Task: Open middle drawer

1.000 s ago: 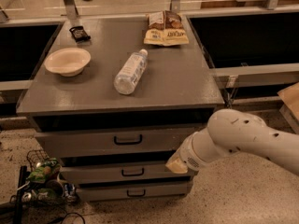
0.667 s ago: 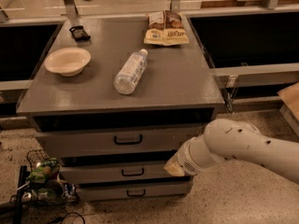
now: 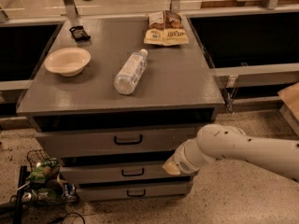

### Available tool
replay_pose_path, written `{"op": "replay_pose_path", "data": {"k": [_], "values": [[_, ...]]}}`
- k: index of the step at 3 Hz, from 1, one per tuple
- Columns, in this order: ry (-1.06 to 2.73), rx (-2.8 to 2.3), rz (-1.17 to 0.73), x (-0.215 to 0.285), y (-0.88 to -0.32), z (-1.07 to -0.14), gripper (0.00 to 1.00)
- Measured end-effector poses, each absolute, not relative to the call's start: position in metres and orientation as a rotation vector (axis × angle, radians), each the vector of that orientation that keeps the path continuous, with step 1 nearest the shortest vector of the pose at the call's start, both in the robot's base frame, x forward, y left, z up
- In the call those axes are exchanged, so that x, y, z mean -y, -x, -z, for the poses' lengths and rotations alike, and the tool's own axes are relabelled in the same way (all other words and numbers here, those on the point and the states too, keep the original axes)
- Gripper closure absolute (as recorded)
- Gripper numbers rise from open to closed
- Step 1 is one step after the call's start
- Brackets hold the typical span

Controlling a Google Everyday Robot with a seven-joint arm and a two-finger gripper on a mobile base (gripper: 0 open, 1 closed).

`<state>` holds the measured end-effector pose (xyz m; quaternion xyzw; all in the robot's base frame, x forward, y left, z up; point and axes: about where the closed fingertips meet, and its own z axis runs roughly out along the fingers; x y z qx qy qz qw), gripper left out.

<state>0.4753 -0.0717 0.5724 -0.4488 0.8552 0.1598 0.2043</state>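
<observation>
Gripper [image 3: 171, 167], at the tip of the white rounded arm [image 3: 233, 146], is sitting against the right end of the middle drawer [image 3: 93, 173], a wide grey painted front with a small black rectangular pull [image 3: 133, 172]. I am seeing only the back of the wrist, so I cannot tell whether the claw is released or clenched. The drawer is lying between the taller grey top drawer [image 3: 74, 143] and the slim grey bottom drawer [image 3: 103, 191]. On the grey cabinet top [image 3: 182, 85], a cream round bowl [image 3: 67, 60] is resting near the left edge. A clear plastic bottle [image 3: 131, 72] is lying on its side around the middle. A yellow snack bag [image 3: 166, 29] is lying at the back edge, and a small black packet [image 3: 79, 33] is lying near the back left corner.
</observation>
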Motion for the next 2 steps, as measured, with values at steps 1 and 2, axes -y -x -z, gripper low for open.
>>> {"op": "replay_pose_path", "data": {"k": [1,2], "values": [[1.243,-2.399,-0.468,0.0716,-0.4862,-0.5519,1.00],[1.242,-2.403,-0.474,0.0713,-0.4860,-0.5489,0.82]]}}
